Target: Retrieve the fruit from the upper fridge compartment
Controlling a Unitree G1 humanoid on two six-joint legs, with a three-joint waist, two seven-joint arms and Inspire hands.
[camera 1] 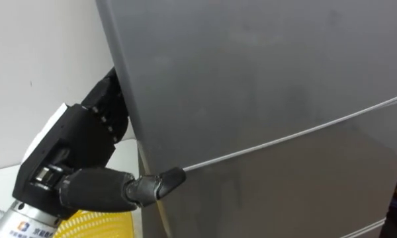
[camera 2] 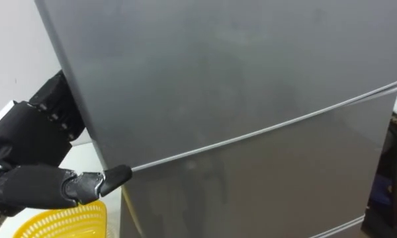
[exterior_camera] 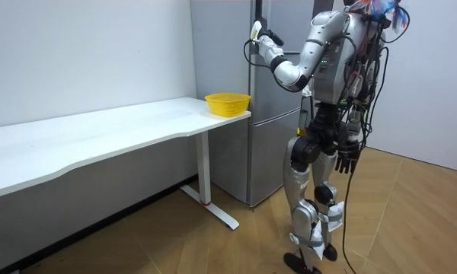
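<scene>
Robot stands facing grey fridge [camera 1: 264, 99]. Upper door [camera 1: 251, 73] shut; nothing of the inside seen. Left hand [camera 1: 86, 152] at that door's left edge, thumb [camera 1: 155, 185] laid on the front at the seam above lower door [camera 1: 284, 192]. Rest of hand goes behind the edge; grip cannot be told. White wall [camera 1: 33, 59] just left of hand. Yellow basket [camera 1: 92, 225] below hand, on white table's [exterior_camera: 99, 137] end beside fridge; contents not discernible. Right hand [exterior_camera: 349, 161] hangs at robot's side, fingers loose.

White table [exterior_camera: 99, 137], yellow basket [exterior_camera: 227, 103] (at corner)
</scene>
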